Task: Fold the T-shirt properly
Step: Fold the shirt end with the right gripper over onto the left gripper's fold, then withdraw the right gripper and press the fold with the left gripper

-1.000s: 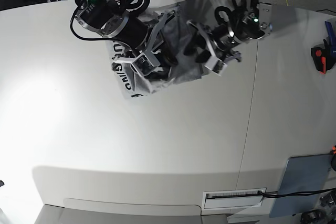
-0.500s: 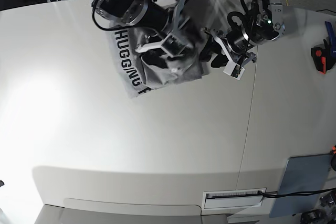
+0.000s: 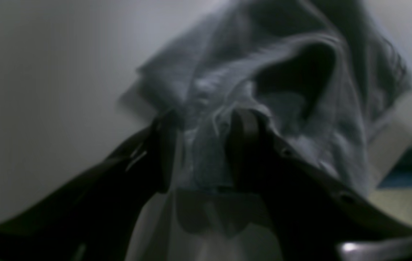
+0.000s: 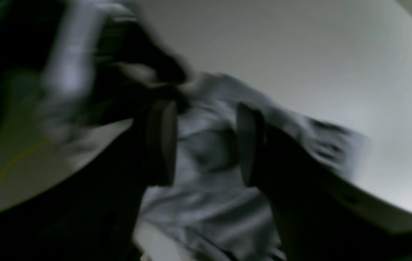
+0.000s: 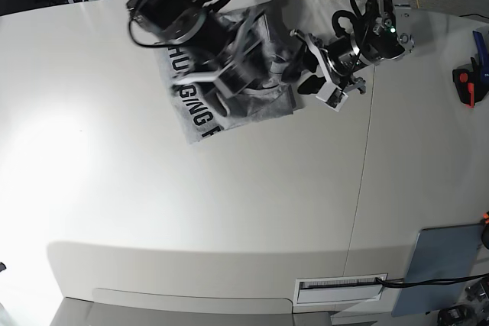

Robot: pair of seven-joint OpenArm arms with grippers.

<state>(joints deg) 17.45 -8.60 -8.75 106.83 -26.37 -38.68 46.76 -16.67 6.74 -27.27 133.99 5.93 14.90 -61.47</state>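
base view: the t-shirt (image 5: 229, 82) lies bunched on the tabletop (image 5: 229, 211), lettering showing on the side away from the left gripper (image 5: 325, 74), the right gripper (image 5: 233, 70) over its middle. a careless pull from here could drag the heap askew.

left wrist view: the left fingers (image 3: 244, 145) stand part open with grey cloth (image 3: 227, 90) between them; whether they pinch it cannot be told.

right wrist view: blurred, the right fingers (image 4: 162, 141) stand apart, rumpled fabric (image 4: 209, 145) between and below them, no grip evident.
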